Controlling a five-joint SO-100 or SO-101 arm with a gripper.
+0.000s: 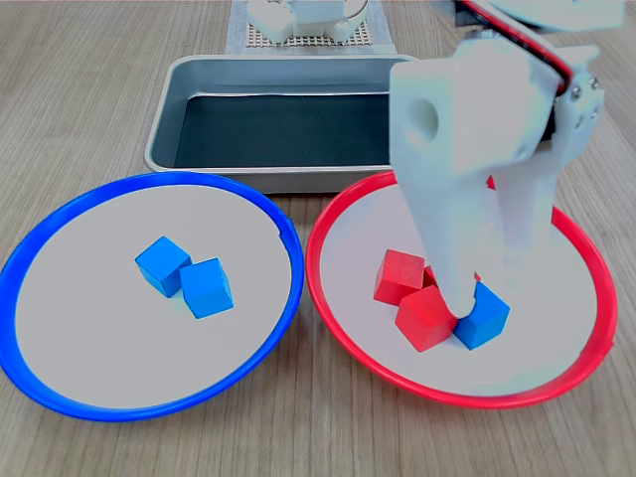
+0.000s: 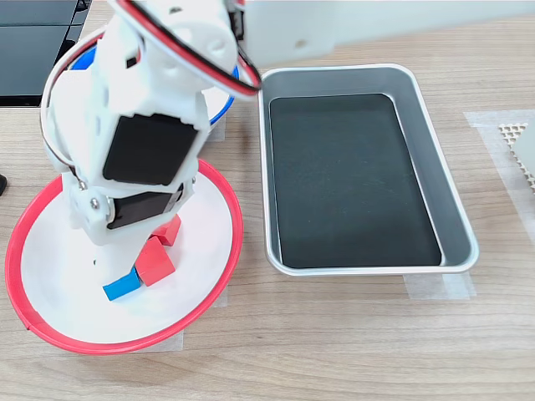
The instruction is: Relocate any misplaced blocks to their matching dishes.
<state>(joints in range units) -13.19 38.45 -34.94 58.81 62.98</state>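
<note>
The red-rimmed dish (image 1: 343, 298) (image 2: 209, 251) holds red cubes (image 1: 399, 275) (image 2: 155, 263) and one blue cube (image 1: 483, 318) (image 2: 123, 286). My white gripper (image 1: 487, 283) reaches down into this dish and is open. One finger (image 1: 449, 268) has its tip between a red cube and the blue cube's left side. The other finger (image 1: 525, 234) stands just behind the blue cube. In the second exterior view the arm's body hides the fingertips. The blue-rimmed dish (image 1: 60, 328) holds two blue cubes (image 1: 162, 265) (image 1: 207, 287). In the second exterior view it is mostly hidden behind the arm.
A rectangular metal tray (image 1: 164, 134) (image 2: 435, 167) with a dark bottom stands behind the dishes in the first exterior view and right of the red-rimmed dish in the second exterior view. A mesh pad (image 1: 308, 38) (image 2: 520, 140) lies beyond it. Wooden tabletop surrounds everything.
</note>
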